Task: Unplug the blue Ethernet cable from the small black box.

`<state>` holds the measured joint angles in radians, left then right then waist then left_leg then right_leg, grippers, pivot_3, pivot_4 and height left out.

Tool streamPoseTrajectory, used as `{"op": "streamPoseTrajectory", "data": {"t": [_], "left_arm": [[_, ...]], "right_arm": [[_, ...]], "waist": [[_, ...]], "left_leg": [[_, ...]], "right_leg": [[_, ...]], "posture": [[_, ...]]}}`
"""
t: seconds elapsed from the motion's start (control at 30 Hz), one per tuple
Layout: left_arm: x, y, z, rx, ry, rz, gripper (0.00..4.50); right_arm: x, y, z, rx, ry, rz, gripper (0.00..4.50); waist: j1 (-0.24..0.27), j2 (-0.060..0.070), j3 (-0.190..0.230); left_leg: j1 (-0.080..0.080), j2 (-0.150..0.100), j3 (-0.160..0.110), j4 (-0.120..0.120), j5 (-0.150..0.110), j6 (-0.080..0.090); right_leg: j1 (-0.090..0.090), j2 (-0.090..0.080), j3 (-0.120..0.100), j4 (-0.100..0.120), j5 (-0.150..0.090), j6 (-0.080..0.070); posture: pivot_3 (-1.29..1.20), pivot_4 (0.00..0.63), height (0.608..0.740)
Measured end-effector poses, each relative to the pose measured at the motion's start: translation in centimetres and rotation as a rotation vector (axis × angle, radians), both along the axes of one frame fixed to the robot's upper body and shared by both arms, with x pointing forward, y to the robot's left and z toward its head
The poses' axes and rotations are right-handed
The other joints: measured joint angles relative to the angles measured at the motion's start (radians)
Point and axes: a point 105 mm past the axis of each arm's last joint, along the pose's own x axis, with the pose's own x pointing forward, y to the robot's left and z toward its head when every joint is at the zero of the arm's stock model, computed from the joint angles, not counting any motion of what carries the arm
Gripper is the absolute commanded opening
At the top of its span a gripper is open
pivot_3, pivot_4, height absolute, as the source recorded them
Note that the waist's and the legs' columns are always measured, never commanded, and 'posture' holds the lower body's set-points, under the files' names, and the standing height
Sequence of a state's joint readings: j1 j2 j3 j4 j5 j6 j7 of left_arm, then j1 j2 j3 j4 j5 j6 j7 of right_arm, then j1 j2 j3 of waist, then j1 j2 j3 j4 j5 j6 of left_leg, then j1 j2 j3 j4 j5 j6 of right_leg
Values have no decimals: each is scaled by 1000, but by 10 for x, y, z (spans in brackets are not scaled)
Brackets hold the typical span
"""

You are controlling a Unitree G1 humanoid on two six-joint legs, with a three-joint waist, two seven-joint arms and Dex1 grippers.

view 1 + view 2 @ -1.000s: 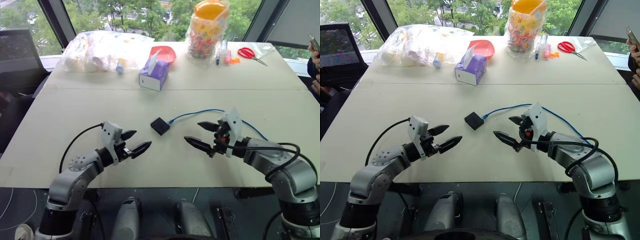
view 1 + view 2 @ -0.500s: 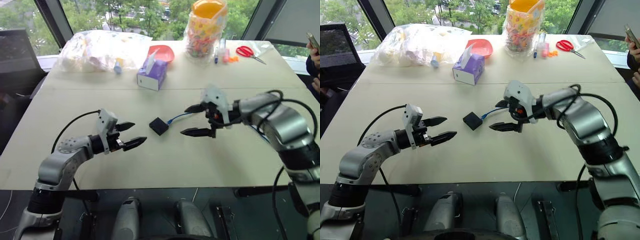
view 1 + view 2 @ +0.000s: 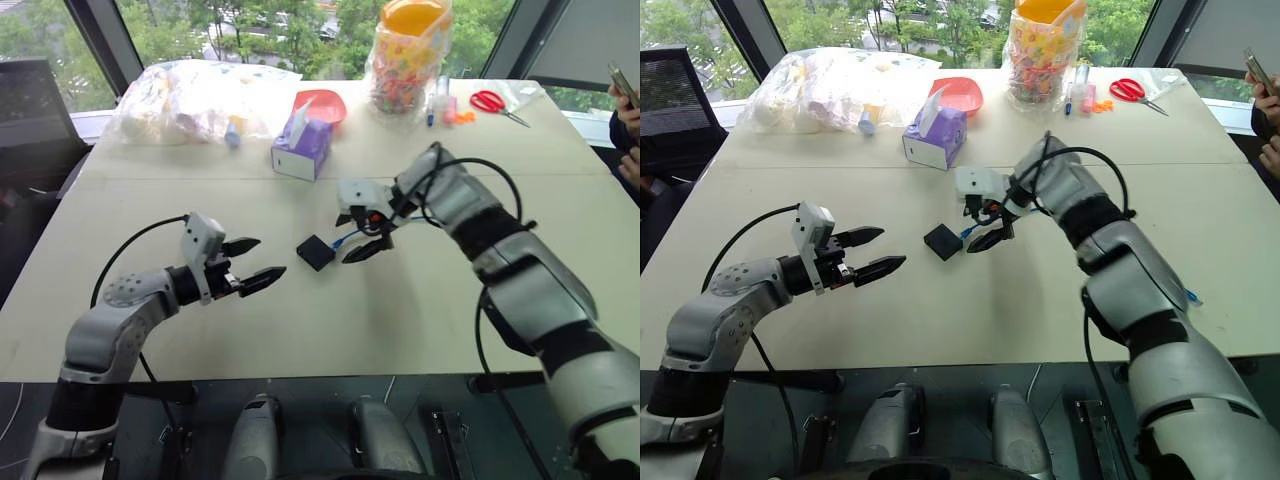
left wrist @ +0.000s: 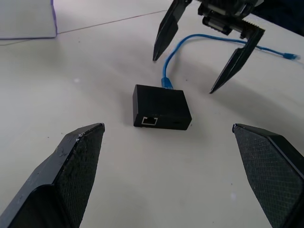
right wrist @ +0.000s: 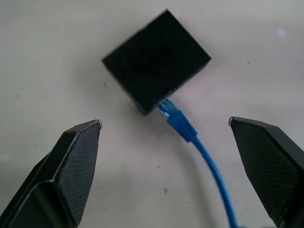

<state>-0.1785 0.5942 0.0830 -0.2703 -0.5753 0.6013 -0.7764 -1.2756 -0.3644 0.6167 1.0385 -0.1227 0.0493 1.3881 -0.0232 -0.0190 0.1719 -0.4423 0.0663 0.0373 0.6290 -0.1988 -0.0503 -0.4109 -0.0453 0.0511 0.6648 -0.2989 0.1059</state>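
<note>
The small black box [image 3: 315, 252] lies flat on the beige table [image 3: 330, 320], mid-table. The blue Ethernet cable [image 5: 190, 133] is plugged into the box's side that faces the right arm and trails off to the right. My right gripper [image 3: 352, 238] hangs open just right of the box, tilted downward. Its two fingers [image 5: 71, 161] straddle the plug and cable without touching them. My left gripper [image 3: 268, 256] is open a short way left of the box, pointing at it and holding nothing. The left wrist view shows the box [image 4: 161, 107] with an empty port facing it.
A purple tissue box [image 3: 305, 148], a red bowl [image 3: 328, 105], a full plastic bag [image 3: 205, 100], a jar of colourful items [image 3: 410, 60] and red scissors [image 3: 495, 103] stand along the far side. A person's hand with a phone [image 3: 625, 95] is at the far right.
My right arm has swung forward and left, and its gripper has turned down to straddle the cable right beside the box. The left gripper has drifted slightly left. Both stay open.
</note>
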Motion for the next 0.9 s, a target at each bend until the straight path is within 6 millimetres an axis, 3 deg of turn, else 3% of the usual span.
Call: {"op": "streamPoseTrajectory", "data": {"t": [0.1,0.2,0.23,0.3,0.53,0.67,0.9], "left_arm": [[0,8,-3,12,-8,54,4492],[0,11,-2,16,-22,84,4492],[-2,12,-3,16,-22,89,4500],[-3,16,-3,16,-21,104,4500],[-5,17,0,10,-27,107,4500],[-1,14,10,-4,-37,85,4500],[14,2,33,-84,-30,26,4500]], "right_arm": [[0,2,-13,-41,19,4,4500],[3,10,-10,-70,-18,29,4500],[3,13,-11,-79,-34,41,4248],[3,16,-11,-95,-46,65,3612],[1,17,-14,-118,-52,111,89],[3,14,-12,-146,-133,164,29],[18,-5,-4,-96,-546,231,29]], "waist": [[4,0,0],[2,0,0],[1,0,0],[-1,0,0],[-2,0,0],[3,0,0],[11,0,0]], "left_leg": [[0,0,0,0,0,0],[0,0,0,1,0,0],[0,0,0,1,0,0],[1,0,0,0,0,0],[2,0,0,1,0,-1],[2,0,0,2,0,-1],[1,-1,-1,2,0,-1]], "right_leg": [[0,0,0,0,0,0],[0,0,0,0,0,0],[0,0,0,0,0,0],[1,0,0,1,0,0],[2,0,0,1,0,-1],[3,0,0,1,0,-1],[3,-1,0,1,0,-1]], "posture": [[0,150,735],[0,150,735],[0,150,735],[0,150,735],[0,150,735],[0,150,735],[0,150,735]]}}
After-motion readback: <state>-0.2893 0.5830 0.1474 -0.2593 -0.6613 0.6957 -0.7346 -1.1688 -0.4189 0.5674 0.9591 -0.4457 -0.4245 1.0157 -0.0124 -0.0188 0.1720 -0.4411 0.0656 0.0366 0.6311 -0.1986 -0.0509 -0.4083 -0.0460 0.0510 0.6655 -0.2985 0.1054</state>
